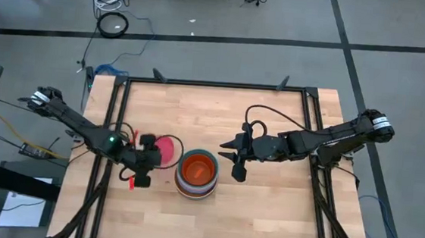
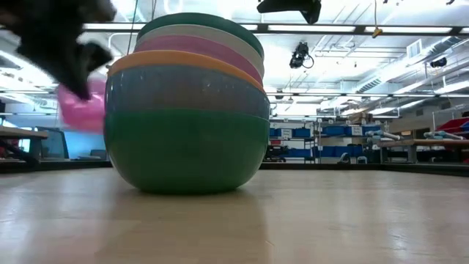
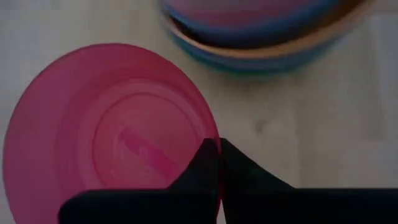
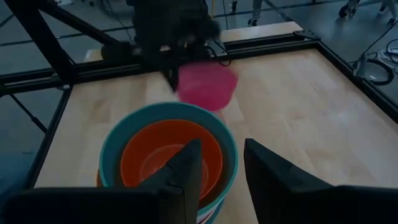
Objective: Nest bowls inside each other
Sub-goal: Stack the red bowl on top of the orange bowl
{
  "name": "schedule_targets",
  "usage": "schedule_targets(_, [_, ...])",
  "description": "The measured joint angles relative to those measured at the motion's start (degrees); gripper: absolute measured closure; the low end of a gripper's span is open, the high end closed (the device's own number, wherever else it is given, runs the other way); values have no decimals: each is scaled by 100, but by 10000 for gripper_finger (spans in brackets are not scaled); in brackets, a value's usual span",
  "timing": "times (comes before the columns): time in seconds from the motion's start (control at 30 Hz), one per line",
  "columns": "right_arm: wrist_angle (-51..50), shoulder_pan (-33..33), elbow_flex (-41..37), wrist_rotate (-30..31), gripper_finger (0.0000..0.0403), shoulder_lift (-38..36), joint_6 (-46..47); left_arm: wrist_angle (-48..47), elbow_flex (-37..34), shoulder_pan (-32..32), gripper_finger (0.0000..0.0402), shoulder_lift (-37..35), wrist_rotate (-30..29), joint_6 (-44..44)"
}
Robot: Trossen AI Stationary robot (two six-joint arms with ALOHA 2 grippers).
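Pink bowl (image 3: 112, 124) is pinched at its rim in my left gripper (image 3: 217, 163), jaws clenched, and seems lifted off the table (image 1: 273, 124). The stack (image 1: 196, 175) stands just beside it, toward the right arm, an orange bowl (image 4: 171, 155) uppermost inside. I judge the next move a short carry across and down into it. Right gripper (image 4: 221, 168) hovers over the stack's far side, fingers apart, empty; it may crowd the drop. No other obstacles.

Blurred left pincer (image 2: 73, 51) hides pink bowl (image 2: 79, 110) partly.
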Motion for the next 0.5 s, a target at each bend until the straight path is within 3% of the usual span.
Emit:
schedule_targets(0.1, [-6,0,0,0,294,0,-2,-504,660,4,400,0,-562,300])
schedule_targets(0.27, [-11,-2,0,40,294,0,-2,30,1524,7,400,12,-868,1248])
schedule_targets(0.37, [-15,-2,0,44,294,0,-2,777,1706,14,400,27,-750,1838])
schedule_targets(0.5, [-38,-2,0,57,294,0,-2,1621,1617,114,400,139,-129,2253])
